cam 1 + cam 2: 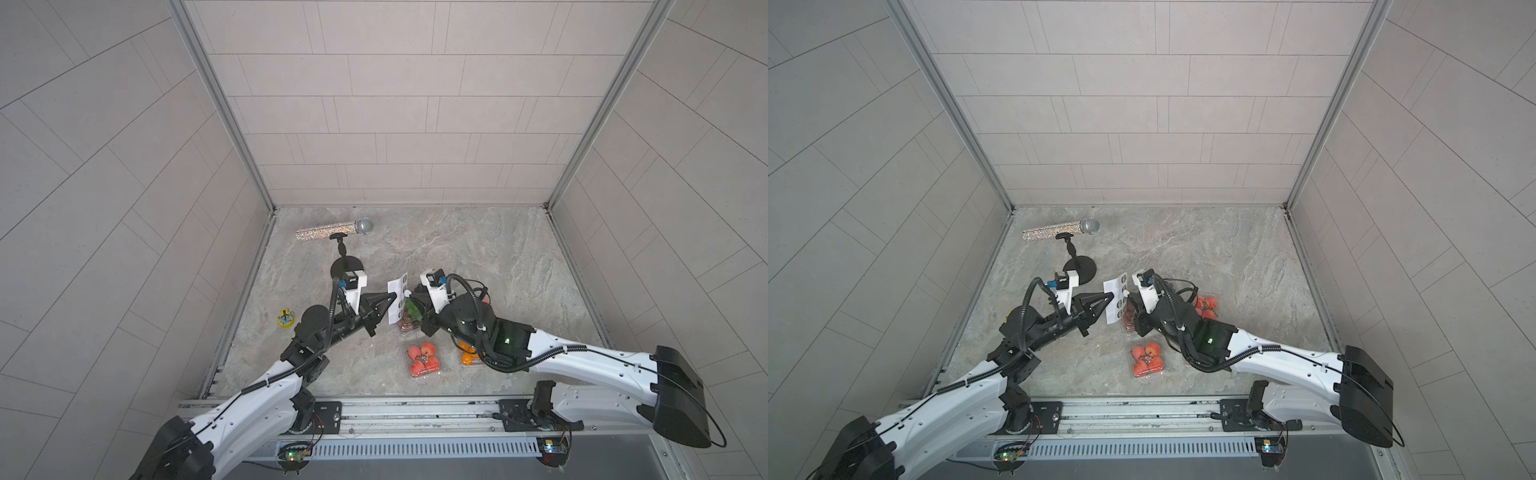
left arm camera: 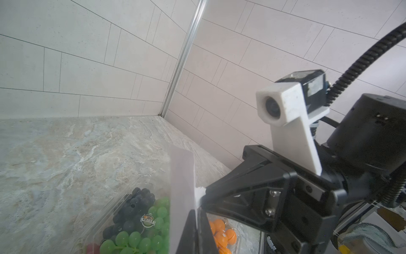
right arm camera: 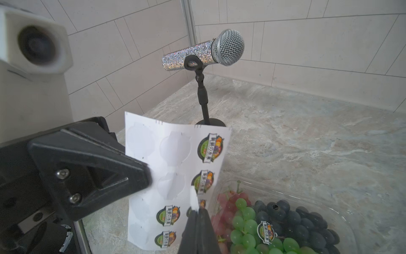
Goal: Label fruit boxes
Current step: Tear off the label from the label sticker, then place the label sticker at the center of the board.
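Clear plastic grape box (image 3: 285,220), holding green and dark grapes, lies on the table (image 1: 478,249) below the right gripper (image 3: 197,214). The wrist views show a round label (image 3: 265,232) on its lid; in both top views the right arm (image 1: 469,320) hides most of it. The left gripper (image 3: 147,176) clamps the sheet (image 3: 175,158); the right pinches a white flap (image 3: 193,198) at its edge. The red box (image 1: 424,359) sits just beside.

Grey-veined stone tabletop (image 1: 457,249); silver glittery cylindrical microphone (image 3: 191,55); white paper sticker sheet (image 3: 175,136); clear plastic box (image 3: 274,189): green grapes, dark berries.
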